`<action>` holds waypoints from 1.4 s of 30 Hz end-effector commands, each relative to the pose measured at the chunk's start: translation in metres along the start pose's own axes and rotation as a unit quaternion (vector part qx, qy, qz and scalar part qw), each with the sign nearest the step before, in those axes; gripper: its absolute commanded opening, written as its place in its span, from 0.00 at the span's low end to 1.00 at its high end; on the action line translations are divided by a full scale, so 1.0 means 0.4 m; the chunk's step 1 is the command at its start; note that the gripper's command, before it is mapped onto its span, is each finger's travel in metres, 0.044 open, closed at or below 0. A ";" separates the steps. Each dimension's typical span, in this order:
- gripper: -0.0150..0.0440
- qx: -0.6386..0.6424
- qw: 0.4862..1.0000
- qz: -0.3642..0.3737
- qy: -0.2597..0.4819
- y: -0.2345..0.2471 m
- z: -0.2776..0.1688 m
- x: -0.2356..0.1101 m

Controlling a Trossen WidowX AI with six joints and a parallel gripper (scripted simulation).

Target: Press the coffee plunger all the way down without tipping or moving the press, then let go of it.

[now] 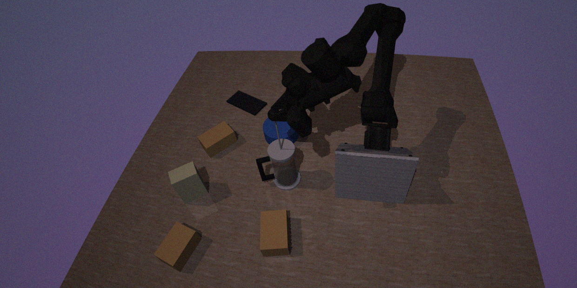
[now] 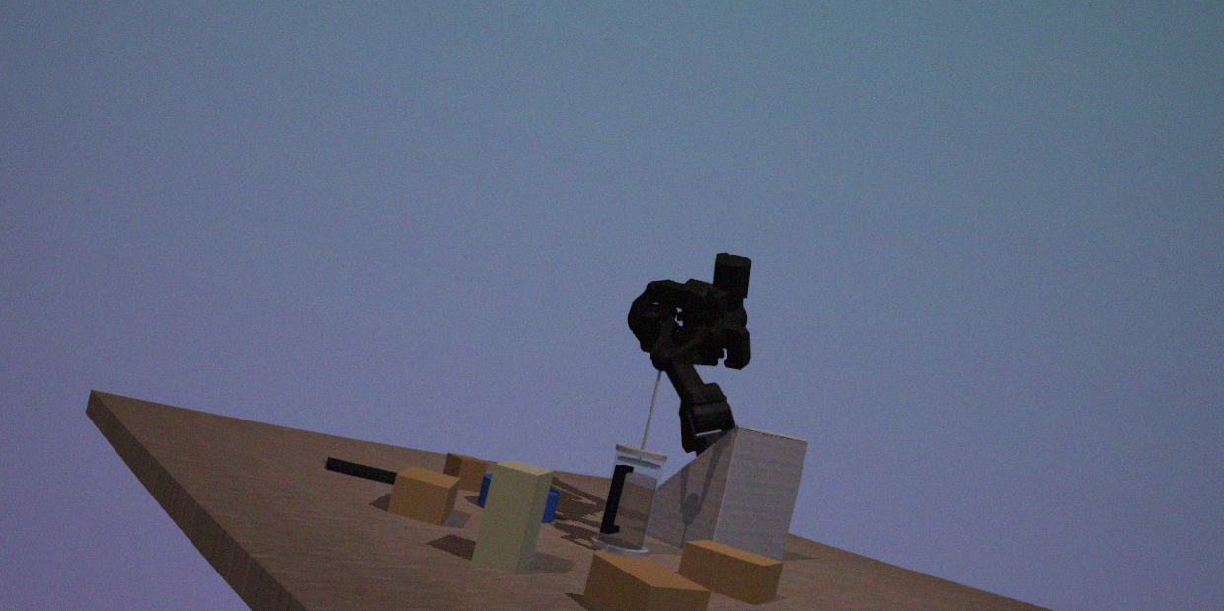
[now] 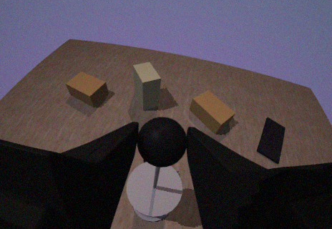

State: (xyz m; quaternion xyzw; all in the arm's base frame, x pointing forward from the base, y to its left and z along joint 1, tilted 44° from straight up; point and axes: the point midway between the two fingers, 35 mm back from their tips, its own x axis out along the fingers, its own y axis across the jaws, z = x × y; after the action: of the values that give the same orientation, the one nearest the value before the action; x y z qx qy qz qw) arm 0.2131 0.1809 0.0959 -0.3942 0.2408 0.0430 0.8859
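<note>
Above the press (image 1: 285, 166) | pincer (image 3: 162, 141) apparently pinching plunger knob (image 3: 162, 143) | rod raised | no writing legible

A blue cylinder (image 1: 271, 131) crowds the coffee press (image 1: 284, 164); boxes stand well apart.

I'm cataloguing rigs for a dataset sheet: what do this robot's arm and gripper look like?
A single arm of matte black all over, built of blocky, rounded links with bulky joint housings. No cables, logos or markings show. It rises from a pale grey box-shaped pedestal capped by a light plate. The gripper has two broad, flat black fingers that taper like wedges toward the tips.
</note>
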 end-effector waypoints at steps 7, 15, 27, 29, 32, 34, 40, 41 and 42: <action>0.47 -0.001 1.000 0.000 0.001 0.002 -0.005 0.005; 0.47 -0.001 1.000 0.001 0.002 0.010 -0.028 0.027; 0.47 0.000 1.000 0.003 0.004 0.019 -0.064 0.061; 0.47 0.000 1.000 0.003 0.005 0.020 -0.070 0.066; 0.47 0.000 1.000 0.003 0.005 0.022 -0.079 0.074; 0.47 0.000 1.000 0.004 0.005 0.024 -0.085 0.080; 0.47 0.000 1.000 0.004 0.005 0.027 -0.104 0.096; 0.47 0.000 1.000 0.004 0.005 0.027 -0.108 0.098; 0.47 0.000 1.000 0.004 0.005 0.027 -0.111 0.101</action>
State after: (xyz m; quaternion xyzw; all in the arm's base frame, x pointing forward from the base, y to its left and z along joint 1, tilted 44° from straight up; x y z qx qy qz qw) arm 0.2302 0.1692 0.0641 -0.3748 0.2257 0.0488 0.8979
